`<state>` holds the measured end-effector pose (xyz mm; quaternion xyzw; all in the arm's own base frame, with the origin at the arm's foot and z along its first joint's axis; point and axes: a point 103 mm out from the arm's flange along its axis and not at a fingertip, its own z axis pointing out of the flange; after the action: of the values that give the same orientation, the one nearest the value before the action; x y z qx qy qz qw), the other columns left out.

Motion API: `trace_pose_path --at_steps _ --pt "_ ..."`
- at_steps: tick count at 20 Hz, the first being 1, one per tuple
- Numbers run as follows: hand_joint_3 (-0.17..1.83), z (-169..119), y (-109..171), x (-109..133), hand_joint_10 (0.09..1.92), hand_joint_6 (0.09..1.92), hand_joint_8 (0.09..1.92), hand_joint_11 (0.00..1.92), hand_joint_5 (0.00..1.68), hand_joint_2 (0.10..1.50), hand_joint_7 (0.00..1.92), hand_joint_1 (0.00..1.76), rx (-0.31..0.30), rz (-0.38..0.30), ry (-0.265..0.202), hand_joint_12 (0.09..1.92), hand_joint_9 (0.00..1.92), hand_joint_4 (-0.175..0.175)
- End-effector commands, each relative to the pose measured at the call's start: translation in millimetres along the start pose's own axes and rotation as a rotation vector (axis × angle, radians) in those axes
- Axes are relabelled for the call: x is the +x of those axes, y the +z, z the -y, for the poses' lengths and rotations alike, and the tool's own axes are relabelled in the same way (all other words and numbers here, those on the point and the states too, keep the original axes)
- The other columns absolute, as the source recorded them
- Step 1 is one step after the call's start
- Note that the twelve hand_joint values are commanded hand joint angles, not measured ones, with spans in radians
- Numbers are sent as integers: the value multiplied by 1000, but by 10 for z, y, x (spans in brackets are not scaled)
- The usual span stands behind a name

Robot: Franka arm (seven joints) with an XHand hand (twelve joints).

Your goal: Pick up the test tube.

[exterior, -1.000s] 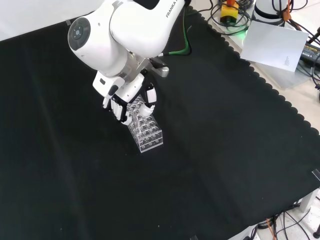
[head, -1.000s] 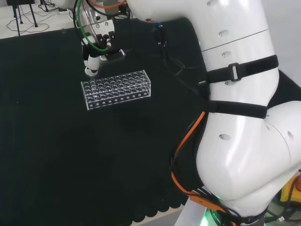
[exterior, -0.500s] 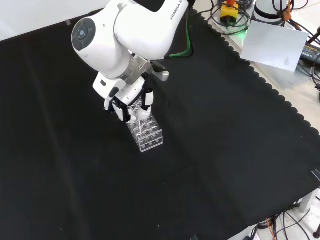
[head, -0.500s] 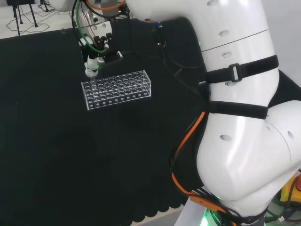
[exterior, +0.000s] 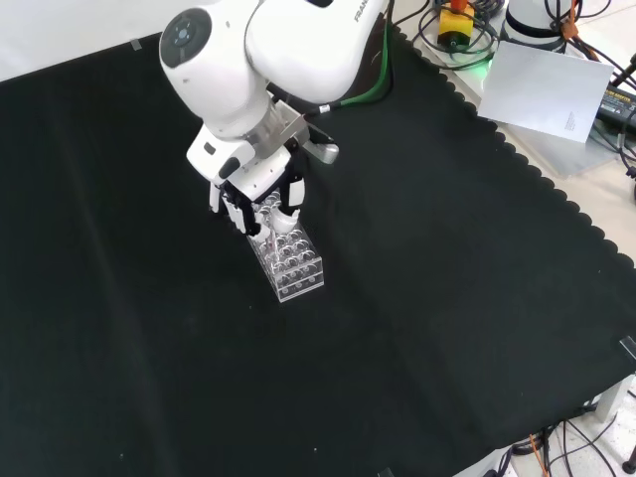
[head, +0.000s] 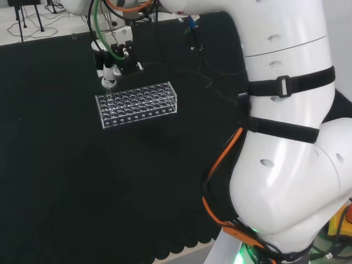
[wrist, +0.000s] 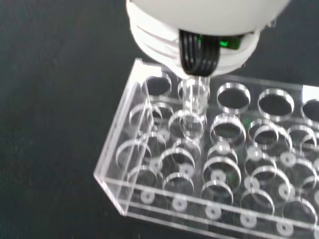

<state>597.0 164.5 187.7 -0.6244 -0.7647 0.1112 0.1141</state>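
Hand pinching a test tube above the end of a clear rack.

In the front view the hand (exterior: 260,202) hangs over the far end of the clear test tube rack (exterior: 289,260) on the black cloth (exterior: 447,258). Its fingers (exterior: 287,213) are curled around a clear test tube (wrist: 193,102), which in the wrist view stands upright, its lower end in a hole near the rack's end.

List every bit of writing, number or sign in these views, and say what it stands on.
Arm link, front view: dark lettering, cut off by the view's top edge, not readable whole.
White sheet beyond the cloth: one small grey mark, too small to read.
Test tube rack and test tube: no print at all.
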Motion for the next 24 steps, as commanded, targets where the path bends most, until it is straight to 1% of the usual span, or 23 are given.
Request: trace_pose_path --at_steps 1,9,15,24 --pt "683 10 -117 11 268 519 671 927 1334 590 1403 1436 -24 -8 -8 1171 1412 -175" --pt "722 50 -254 3 207 494 653 930 1358 561 1423 1439 -10 -12 -15 1172 1451 -175" --pt "735 118 -427 -32 194 490 653 930 1363 552 1428 1440 6 -16 -17 1172 1460 -175" --pt "747 310 -764 -115 186 488 650 930 1367 544 1433 1441 17 -65 -24 1172 1466 -175"
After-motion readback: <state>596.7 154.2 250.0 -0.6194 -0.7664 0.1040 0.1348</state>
